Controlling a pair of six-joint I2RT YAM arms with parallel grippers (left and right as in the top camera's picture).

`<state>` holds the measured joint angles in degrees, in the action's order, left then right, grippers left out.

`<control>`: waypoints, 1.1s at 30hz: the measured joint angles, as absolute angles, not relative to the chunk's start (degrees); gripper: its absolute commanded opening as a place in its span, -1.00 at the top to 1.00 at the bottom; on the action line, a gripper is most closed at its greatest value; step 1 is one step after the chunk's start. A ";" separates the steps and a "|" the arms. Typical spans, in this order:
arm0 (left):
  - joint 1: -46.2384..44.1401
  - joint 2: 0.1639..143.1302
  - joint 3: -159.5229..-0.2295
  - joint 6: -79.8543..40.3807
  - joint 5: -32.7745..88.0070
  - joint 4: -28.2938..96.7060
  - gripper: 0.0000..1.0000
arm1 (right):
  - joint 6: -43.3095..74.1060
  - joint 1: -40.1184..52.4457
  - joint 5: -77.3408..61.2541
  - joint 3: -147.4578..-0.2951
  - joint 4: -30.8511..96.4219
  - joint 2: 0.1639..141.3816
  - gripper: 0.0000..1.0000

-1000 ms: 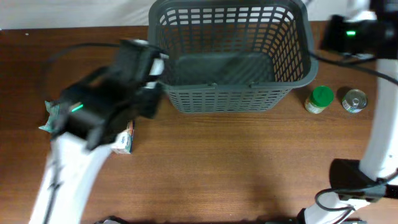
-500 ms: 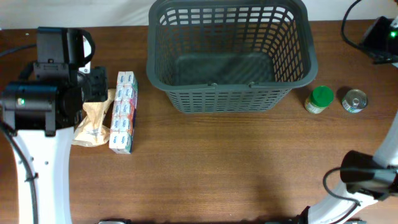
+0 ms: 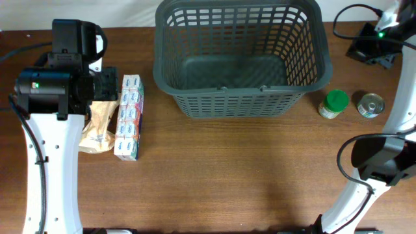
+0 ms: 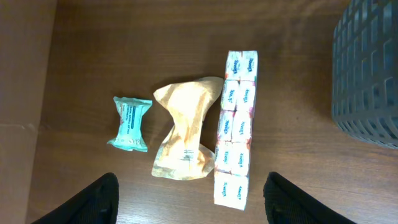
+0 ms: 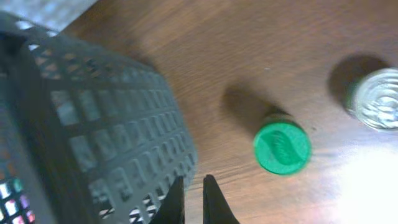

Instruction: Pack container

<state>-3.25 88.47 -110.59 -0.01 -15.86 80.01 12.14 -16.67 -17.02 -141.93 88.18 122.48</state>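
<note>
The container, a dark grey lattice basket, stands empty at the back centre; its wall also shows in the left wrist view and the right wrist view. My left gripper is open wide and empty, high above a strip of tissue packs, a tan pouch and a teal packet. From overhead the left gripper hovers by the strip and pouch. My right gripper is shut and empty, high beside the basket's right wall.
A green-lidded jar and a metal can stand right of the basket; both show in the right wrist view, jar and can. The right arm hangs at the back right with cables.
My left arm swung left from the basket's left wall to above the packs, then shifted slightly right. The right arm moved about at the far right. No object moved.
</note>
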 measured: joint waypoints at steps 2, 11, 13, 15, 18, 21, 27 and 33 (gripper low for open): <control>-3.25 88.47 -110.59 -0.01 -15.86 80.01 -0.33 | 11.51 -16.14 -18.17 -141.93 87.53 122.54 0.92; -3.25 88.47 -110.59 -0.01 -15.86 79.96 -0.34 | 10.28 -13.67 -20.32 -141.93 85.25 122.54 0.92; -3.25 88.47 -110.59 -0.01 -15.86 79.96 -0.34 | 10.26 -13.04 -20.49 -141.93 84.84 122.54 0.92; -3.25 88.47 -110.59 -0.01 -15.86 79.96 -0.34 | 10.22 -12.51 -20.53 -141.93 84.47 122.54 0.92; -3.25 88.47 -110.59 -0.01 -15.86 79.96 -0.34 | 10.22 -11.60 -20.47 -141.93 83.81 122.54 0.92; -3.25 88.47 -110.59 -0.01 -15.86 79.96 -0.34 | 10.20 -11.07 -20.32 -141.93 83.68 122.54 0.92; -3.25 88.49 -110.59 -0.01 -15.86 79.96 -0.34 | 10.07 -9.32 -20.23 -141.93 83.26 122.54 0.92; -3.25 88.51 -110.59 -0.01 -15.86 79.96 -0.34 | 10.04 -7.57 -20.27 -141.93 82.89 122.54 0.92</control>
<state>-3.25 88.51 -110.59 -0.01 -15.86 79.96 10.04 -7.57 -20.27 -141.93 82.89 122.54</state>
